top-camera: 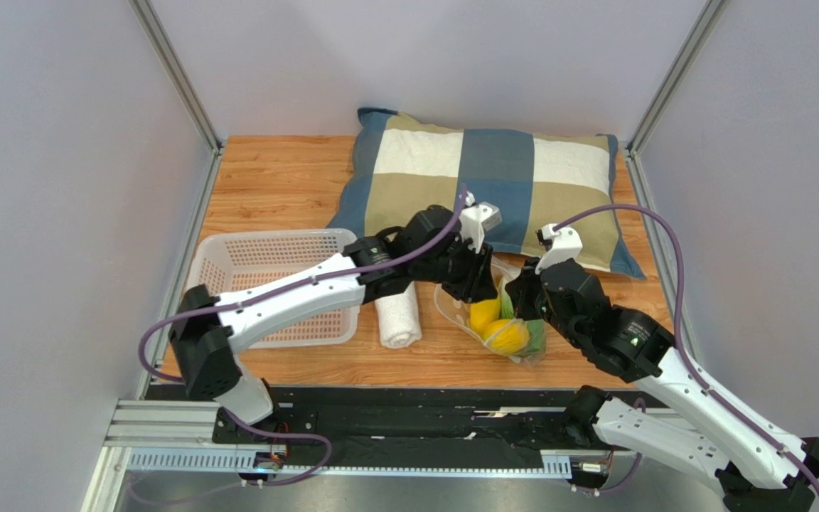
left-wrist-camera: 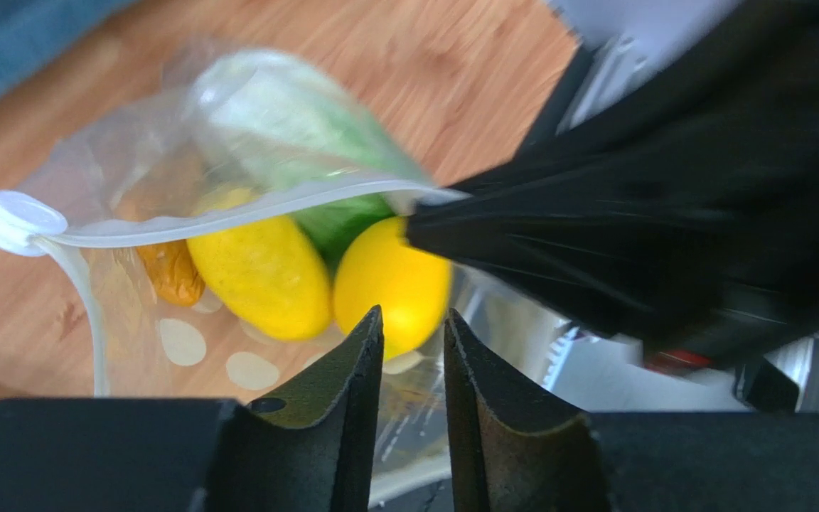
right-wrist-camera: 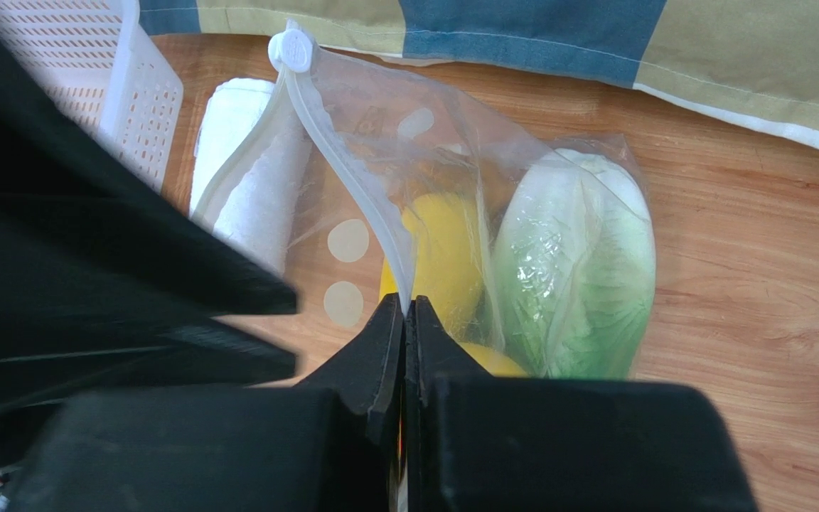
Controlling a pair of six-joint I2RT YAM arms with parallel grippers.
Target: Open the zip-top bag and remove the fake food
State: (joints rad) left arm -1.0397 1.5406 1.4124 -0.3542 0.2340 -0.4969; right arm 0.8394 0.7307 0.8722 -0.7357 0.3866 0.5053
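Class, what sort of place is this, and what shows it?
Probably a robot test cell: plain grey walls and metal posts enclose a wooden table, with two robot arms bolted to a rail.

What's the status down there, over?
Right gripper shut on zip-top bag rim; left gripper narrowly apart, grip unclear. Fake food inside. Rolled towel beside bag, not blocking.
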